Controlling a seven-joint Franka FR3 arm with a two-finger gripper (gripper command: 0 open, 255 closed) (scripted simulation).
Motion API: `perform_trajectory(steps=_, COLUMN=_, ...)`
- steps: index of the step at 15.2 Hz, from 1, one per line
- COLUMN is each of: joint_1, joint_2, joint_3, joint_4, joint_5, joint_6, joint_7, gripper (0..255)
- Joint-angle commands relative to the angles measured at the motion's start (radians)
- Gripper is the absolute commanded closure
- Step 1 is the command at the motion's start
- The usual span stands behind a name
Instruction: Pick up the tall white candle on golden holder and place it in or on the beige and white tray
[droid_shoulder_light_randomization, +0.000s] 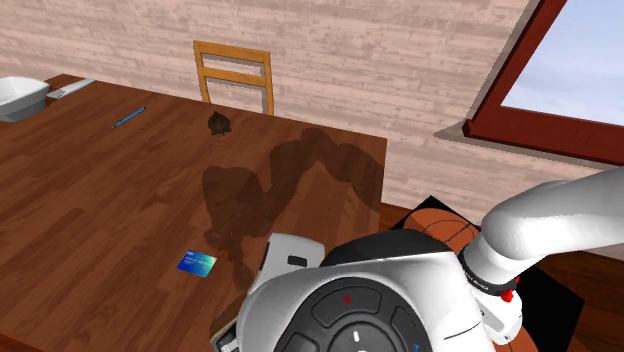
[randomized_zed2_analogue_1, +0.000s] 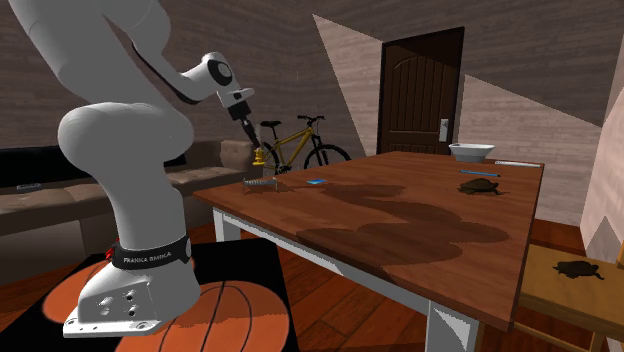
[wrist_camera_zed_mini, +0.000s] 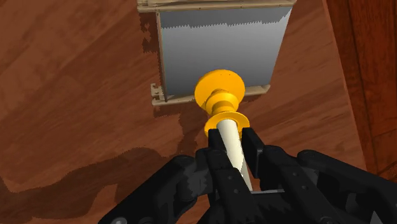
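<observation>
The black pincer (wrist_camera_zed_mini: 233, 143) was clamped on the white shaft of the tall candle (wrist_camera_zed_mini: 222, 105), fingers pressed against both sides of it, with the golden holder pointing down. The candle hung in the air, clear of the brown wooden tabletop (droid_shoulder_light_randomization: 100, 200), and its holder sat over one end of the tray (wrist_camera_zed_mini: 191, 51), which had a beige rim and a grey floor. In the second exterior view the tray (randomized_zed2_analogue_1: 262, 184) lay at the tabletop corner nearest the arm's stand, directly under the pincer (randomized_zed2_analogue_1: 247, 128) and the candle (randomized_zed2_analogue_1: 256, 150). A blue card (droid_shoulder_light_randomization: 197, 263) lay near the tray. A blue pen (droid_shoulder_light_randomization: 128, 117) and a small dark figure (droid_shoulder_light_randomization: 220, 123) lay towards the far edge, beside a wooden chair (droid_shoulder_light_randomization: 235, 75).
</observation>
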Motion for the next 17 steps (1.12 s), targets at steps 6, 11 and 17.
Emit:
perform_trajectory(steps=6, joint_1=-0.084, joint_2=-0.005, joint_3=0.108, joint_4=-0.043, joint_5=0.013, joint_6=0.085, joint_7=0.019, gripper=255)
perform_trajectory(steps=11, joint_1=-0.101, joint_2=-0.008, joint_3=0.13, joint_4=-0.05, joint_5=0.017, joint_6=0.1, joint_7=0.022, gripper=255)
perform_trajectory(steps=17, joint_1=-0.101, joint_2=-0.008, joint_3=0.13, joint_4=-0.05, joint_5=0.017, joint_6=0.1, joint_7=0.022, gripper=0)
